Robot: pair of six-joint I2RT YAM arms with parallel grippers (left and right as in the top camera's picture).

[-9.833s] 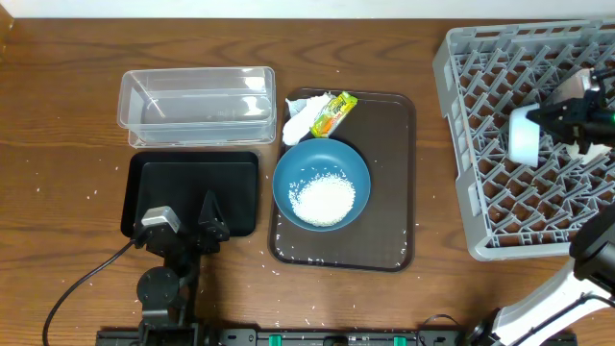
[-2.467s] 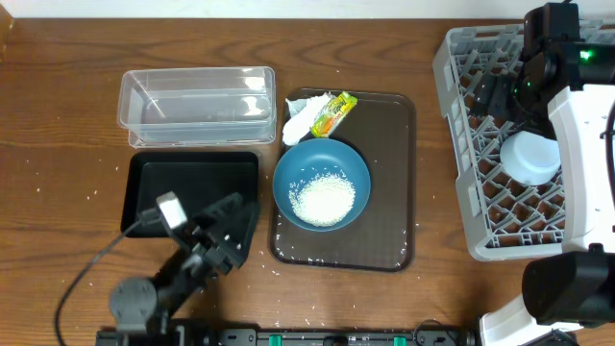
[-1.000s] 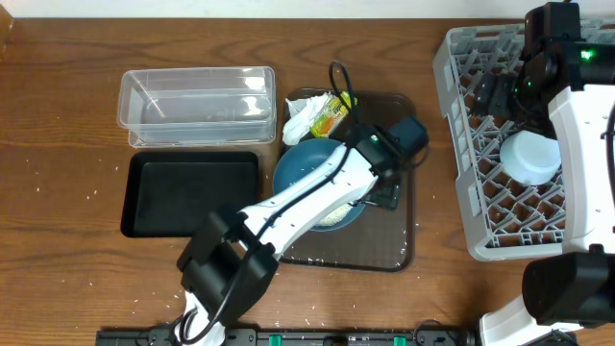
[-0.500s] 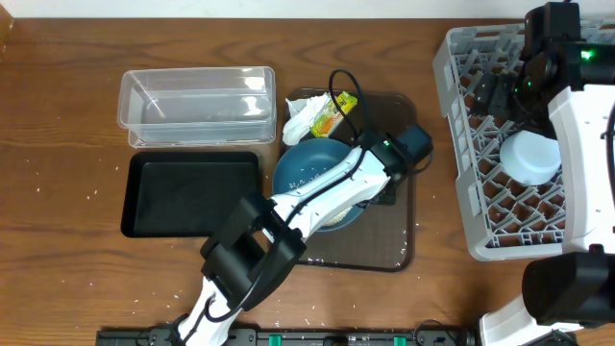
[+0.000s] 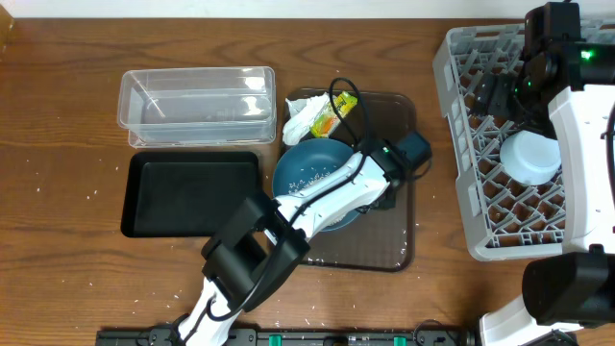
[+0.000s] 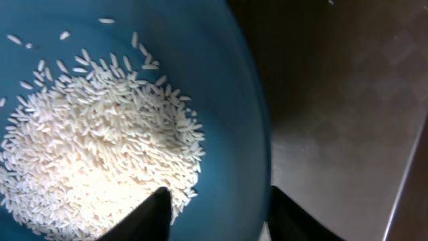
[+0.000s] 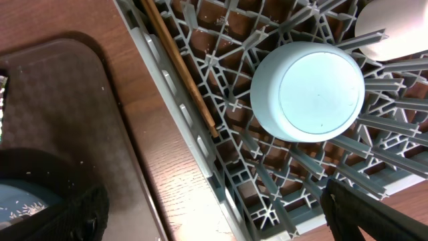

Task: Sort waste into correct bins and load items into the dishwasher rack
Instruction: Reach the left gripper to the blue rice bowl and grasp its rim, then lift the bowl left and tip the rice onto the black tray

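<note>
The large dark-blue bowl (image 5: 307, 173) (image 6: 221, 60) with a heap of white rice (image 6: 93, 147) sits on the brown serving tray (image 5: 399, 240). My left gripper (image 5: 381, 190) (image 6: 224, 217) is open astride the bowl's right rim, with one finger (image 6: 157, 214) on the rice inside and the other (image 6: 297, 217) outside. The crumpled tissue (image 5: 300, 120) and snack wrapper (image 5: 332, 113) lie at the tray's far end. My right gripper (image 5: 492, 94) (image 7: 231, 221) hangs open and empty over the dishwasher rack (image 5: 461, 58). The rack holds the upturned light-blue bowl (image 7: 307, 90), chopsticks (image 7: 180, 67) and a white cup (image 7: 394, 27).
A clear tub (image 5: 197, 96) stands at the back left with the shallow black bin (image 5: 192, 192) just in front of it. Loose rice grains dot the wooden table (image 5: 58, 211). The left arm's cable (image 5: 338, 82) loops over the tray's far end.
The left gripper's jaws have narrowed around the dark-blue bowl's right rim, and the arm has shifted slightly. The right arm has not moved.
</note>
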